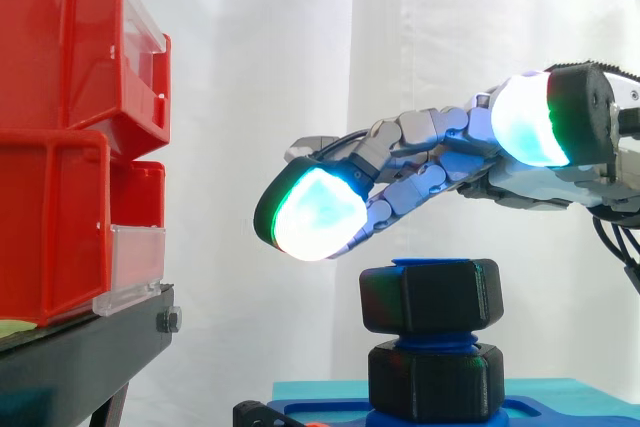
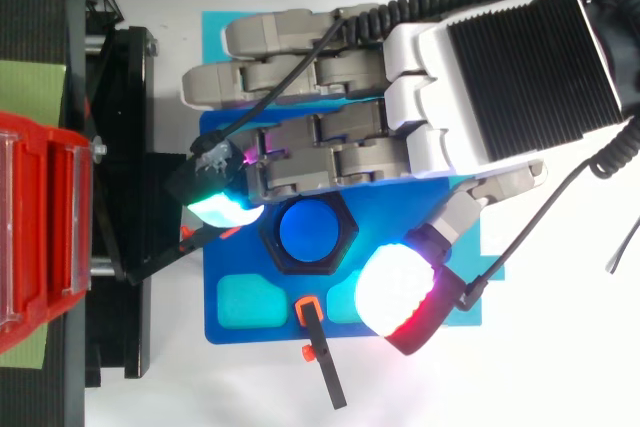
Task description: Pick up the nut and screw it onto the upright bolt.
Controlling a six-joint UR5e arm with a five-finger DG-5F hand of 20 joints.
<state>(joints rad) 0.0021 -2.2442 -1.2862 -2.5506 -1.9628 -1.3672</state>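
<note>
- Robot hand [image 1: 450, 152]: fingers stretched out and apart, holding nothing.
- Nut [image 1: 430, 295] sits on top of the upright bolt [image 2: 307, 230], above a second black nut [image 1: 435, 382] on the blue base [image 2: 260, 335].
- Nut lies just below the robot hand, not touching it.
- From above, finger pad [image 2: 225, 209] and thumb pad [image 2: 398, 292] flank the nut.
- Bolt axis is vertical; next move is probably lower, pinch, twist.

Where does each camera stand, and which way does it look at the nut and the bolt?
Side view: beside the work at its height, looking level across; the hand comes in from the right, above the upper nut.
Top view: above the work, looking down; the hand's back and fingers reach in from the right.
Shared: the hand, the upper nut on the blue bolt, the red bins.
</note>
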